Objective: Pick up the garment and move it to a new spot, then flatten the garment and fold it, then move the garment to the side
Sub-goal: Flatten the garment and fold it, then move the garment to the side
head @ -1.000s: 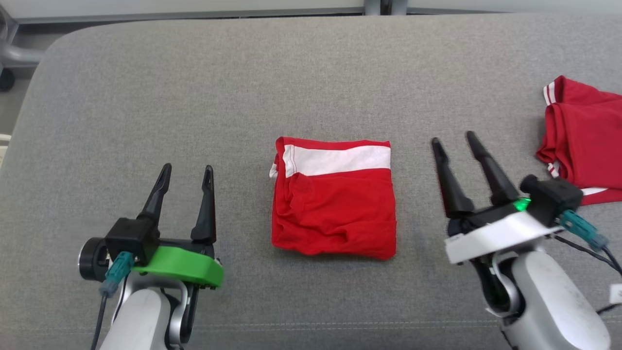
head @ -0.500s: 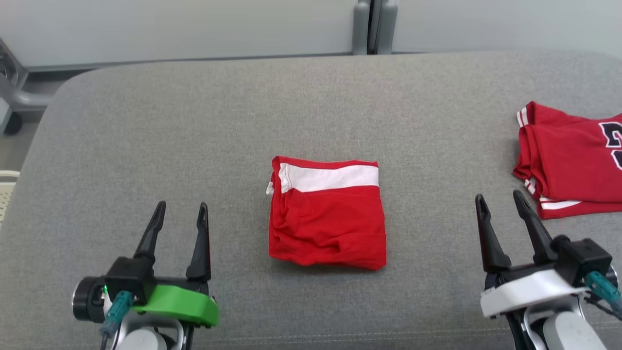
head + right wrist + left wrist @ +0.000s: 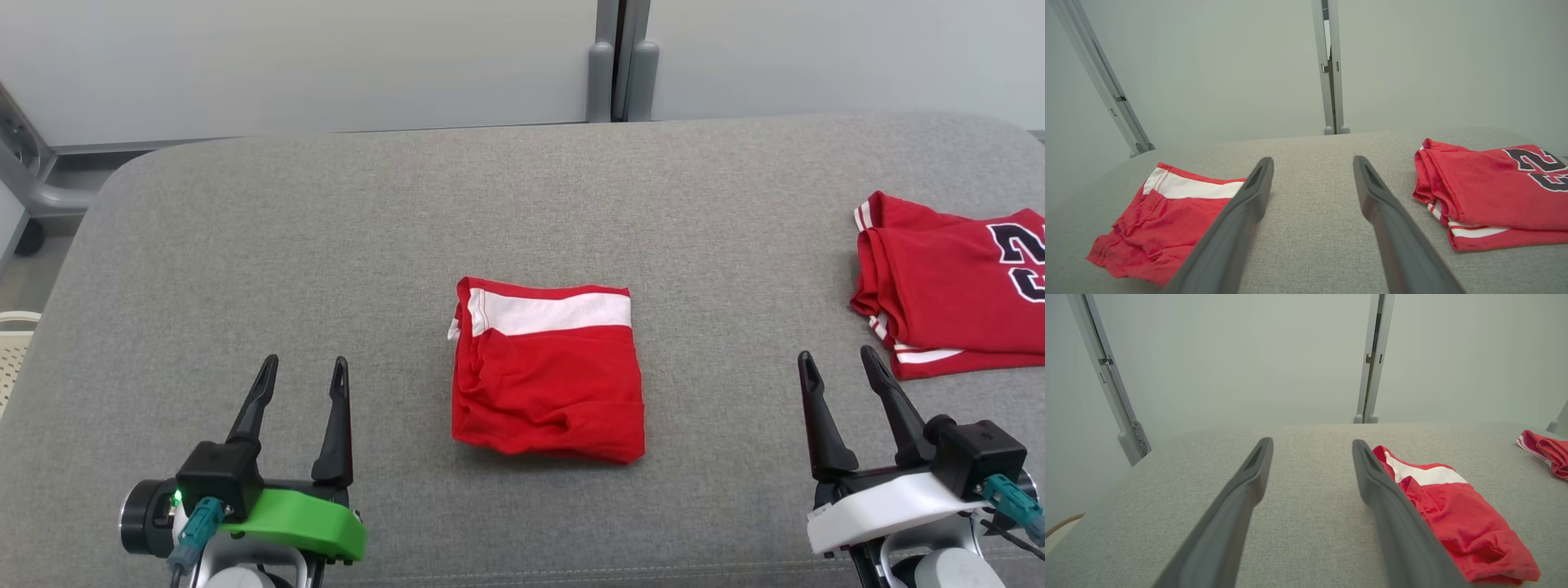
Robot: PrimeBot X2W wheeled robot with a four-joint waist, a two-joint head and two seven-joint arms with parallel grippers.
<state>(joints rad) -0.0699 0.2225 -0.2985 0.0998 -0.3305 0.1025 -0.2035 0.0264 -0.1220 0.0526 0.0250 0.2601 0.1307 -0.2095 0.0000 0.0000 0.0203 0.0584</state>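
Head view: folded red-and-white cloth garment (image 3: 547, 371) centre frame; left gripper (image 3: 304, 361), right gripper (image 3: 837, 354) jaws spread; a one-layer pinch could unfold it.

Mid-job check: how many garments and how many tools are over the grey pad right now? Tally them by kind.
Red garments: 2 (white-banded garment at centre, numbered jersey at right)
Tools: 2 (left tool, right tool, both open and empty)
Total: 4
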